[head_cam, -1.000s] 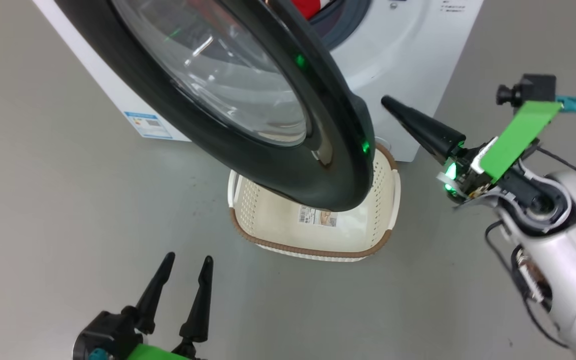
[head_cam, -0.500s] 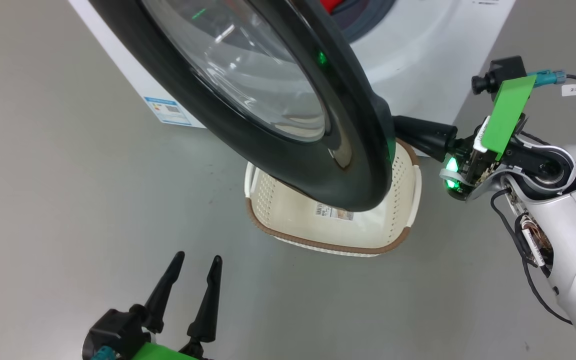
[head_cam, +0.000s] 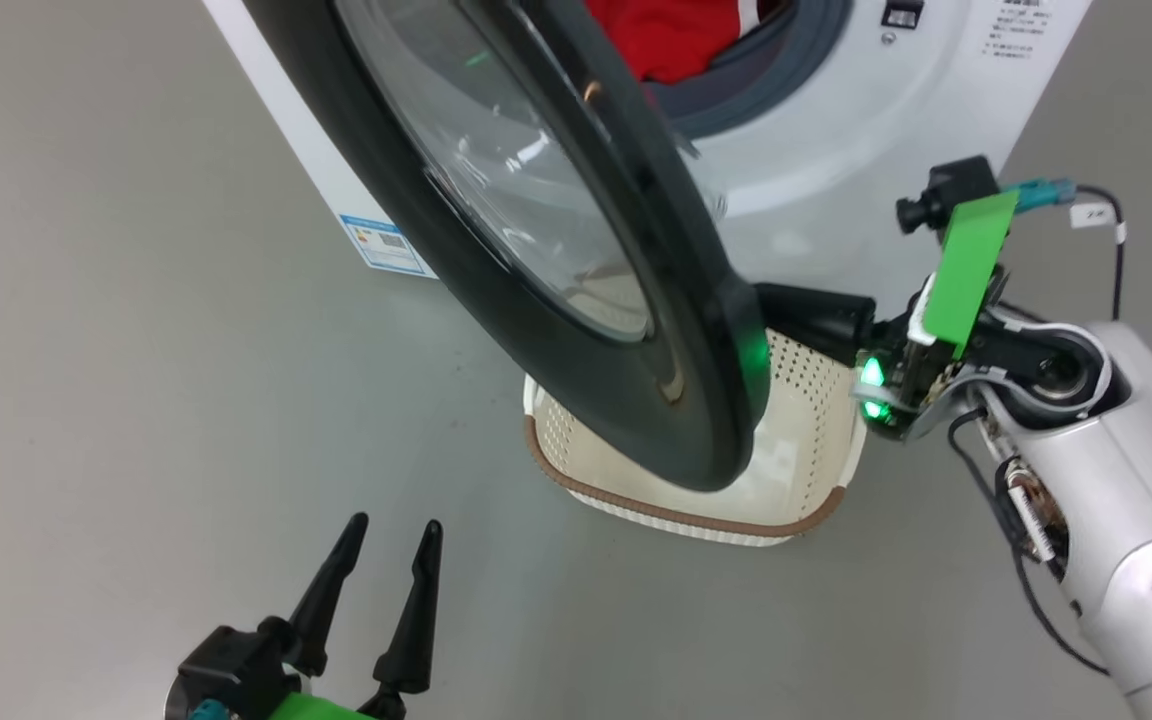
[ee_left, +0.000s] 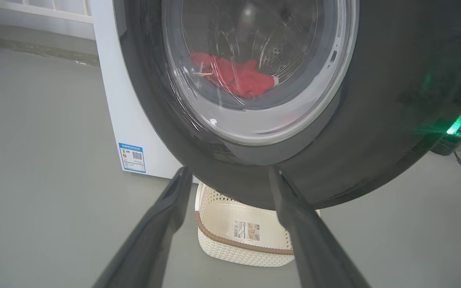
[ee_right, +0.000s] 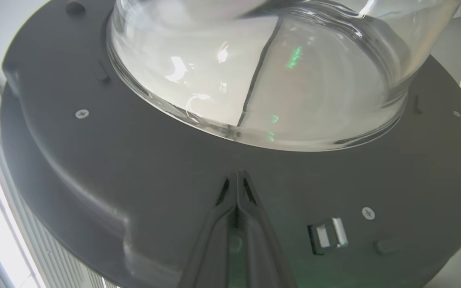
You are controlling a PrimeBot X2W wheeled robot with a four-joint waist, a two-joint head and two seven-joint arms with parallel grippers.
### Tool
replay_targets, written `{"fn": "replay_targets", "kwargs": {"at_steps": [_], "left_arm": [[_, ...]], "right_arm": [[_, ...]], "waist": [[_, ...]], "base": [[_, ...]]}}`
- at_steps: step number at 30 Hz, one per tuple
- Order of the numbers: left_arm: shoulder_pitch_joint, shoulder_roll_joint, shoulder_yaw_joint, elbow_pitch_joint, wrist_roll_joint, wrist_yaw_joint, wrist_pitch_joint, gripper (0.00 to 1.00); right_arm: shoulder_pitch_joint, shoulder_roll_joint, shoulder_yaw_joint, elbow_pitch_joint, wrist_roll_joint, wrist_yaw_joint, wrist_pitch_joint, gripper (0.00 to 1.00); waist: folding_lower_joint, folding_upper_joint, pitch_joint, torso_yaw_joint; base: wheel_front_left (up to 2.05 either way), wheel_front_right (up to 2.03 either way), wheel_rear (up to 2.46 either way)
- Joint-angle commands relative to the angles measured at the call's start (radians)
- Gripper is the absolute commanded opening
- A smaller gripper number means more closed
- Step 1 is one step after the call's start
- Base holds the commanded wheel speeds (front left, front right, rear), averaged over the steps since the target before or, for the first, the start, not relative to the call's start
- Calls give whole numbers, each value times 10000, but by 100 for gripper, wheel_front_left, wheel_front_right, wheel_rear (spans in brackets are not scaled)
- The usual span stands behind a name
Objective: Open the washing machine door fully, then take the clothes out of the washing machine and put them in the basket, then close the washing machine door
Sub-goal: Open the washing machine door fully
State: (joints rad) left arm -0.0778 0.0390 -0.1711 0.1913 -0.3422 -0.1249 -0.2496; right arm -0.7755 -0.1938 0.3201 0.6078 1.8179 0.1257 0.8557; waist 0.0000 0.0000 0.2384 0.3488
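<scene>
Washing machine door (head_cam: 536,240) part open, swung out above the basket (head_cam: 806,440), not yet fully back.

Right tool (ee_right: 237,176): fingers pressed narrow, gripping nothing, tips at the door's dark inner face below the glass bowl; pushing it outward, I judge.

Left tool (head_cam: 396,523): spread wide, empty, high over the floor (head_cam: 136,380), well apart from the door.

Clothes (head_cam: 666,40) lie in the drum of the washing machine (head_cam: 836,150). None show in the visible part of the basket, which stands on the floor at the machine's foot.

Left to do: finish opening, unload, close.
</scene>
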Motion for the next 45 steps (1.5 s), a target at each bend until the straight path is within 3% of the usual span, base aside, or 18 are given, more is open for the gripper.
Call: {"fn": "replay_targets", "kwargs": {"at_steps": [1, 29, 45], "left_arm": [[65, 112, 352, -202, -20, -58, -122, 100], [712, 112, 763, -297, 67, 100, -122, 100], [948, 112, 1038, -707, -54, 460, -122, 100]], "right_arm": [[211, 284, 38, -362, -81, 50, 165, 0], [1590, 1230, -205, -922, -851, 50, 890, 0], [1312, 1429, 333, -828, -770, 50, 991, 0]], "waist": [[0, 0, -159, 146], [0, 0, -1106, 1652], [0, 0, -1046, 1790]], "base": [[0, 0, 0], [0, 0, 0], [0, 0, 0]]}}
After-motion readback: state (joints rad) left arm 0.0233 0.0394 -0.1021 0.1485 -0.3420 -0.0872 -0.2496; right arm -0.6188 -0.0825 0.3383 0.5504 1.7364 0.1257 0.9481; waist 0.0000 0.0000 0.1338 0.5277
